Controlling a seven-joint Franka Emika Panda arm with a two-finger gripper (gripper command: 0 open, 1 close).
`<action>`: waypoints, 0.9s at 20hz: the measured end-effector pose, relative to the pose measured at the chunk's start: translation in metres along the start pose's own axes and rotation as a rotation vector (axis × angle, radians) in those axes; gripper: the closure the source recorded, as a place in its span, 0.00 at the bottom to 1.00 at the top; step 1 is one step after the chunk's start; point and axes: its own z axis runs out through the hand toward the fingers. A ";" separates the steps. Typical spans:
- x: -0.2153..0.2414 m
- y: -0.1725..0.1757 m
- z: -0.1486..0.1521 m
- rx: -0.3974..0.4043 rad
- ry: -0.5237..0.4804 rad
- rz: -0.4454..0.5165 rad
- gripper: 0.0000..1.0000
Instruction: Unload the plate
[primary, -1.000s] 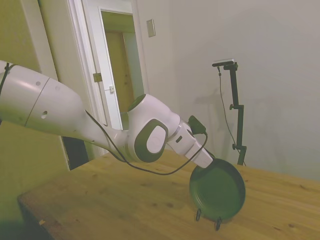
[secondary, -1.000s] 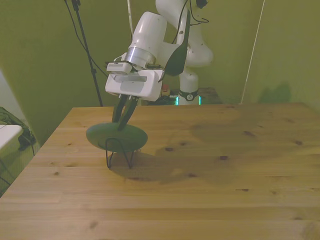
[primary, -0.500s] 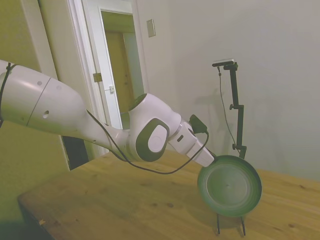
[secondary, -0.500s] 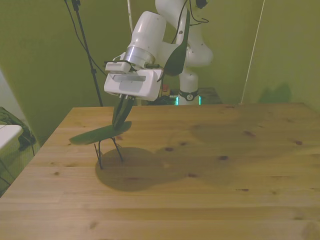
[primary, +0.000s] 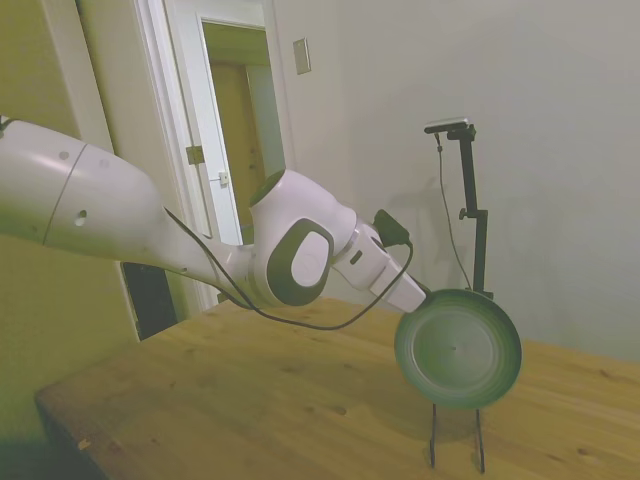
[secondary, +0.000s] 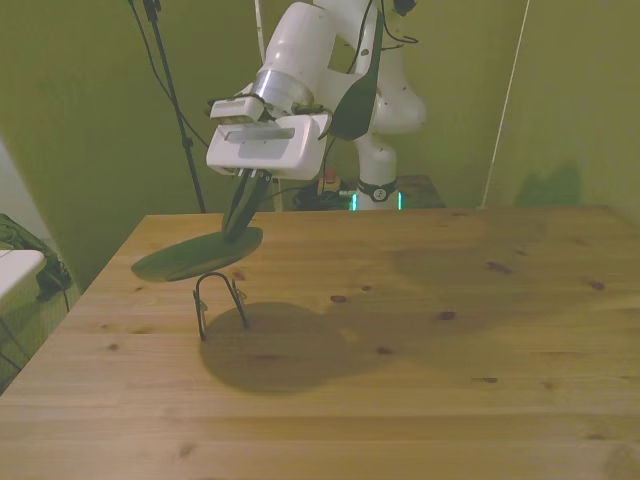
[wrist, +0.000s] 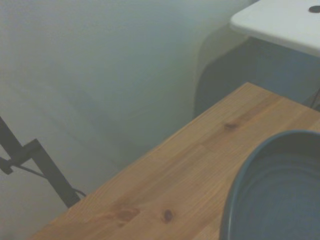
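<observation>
i had the pincer (secondary: 236, 232) clamped on the near rim of the plate (secondary: 197, 259), fingers closed tight on its edge. the plate hung in the air just above the wire stand (secondary: 220, 303), clear of it in the front view and tilted nearly flat there; from the side it showed its face, with the stand's legs (primary: 455, 440) below it. so i judged the lift off the stand done; what was left was carrying the plate aside and setting it on the tabletop (secondary: 420, 340). fingertips hard to make out against the dark rim. the wrist view caught only a blurred arc of the plate (wrist: 280, 190), cut off at the frame edge.
</observation>
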 end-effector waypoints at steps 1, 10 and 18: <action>-0.001 -0.003 -0.006 -0.003 -0.003 0.002 1.00; -0.032 -0.045 -0.076 -0.022 -0.086 -0.025 1.00; -0.123 -0.091 -0.031 -0.069 -0.129 -0.100 1.00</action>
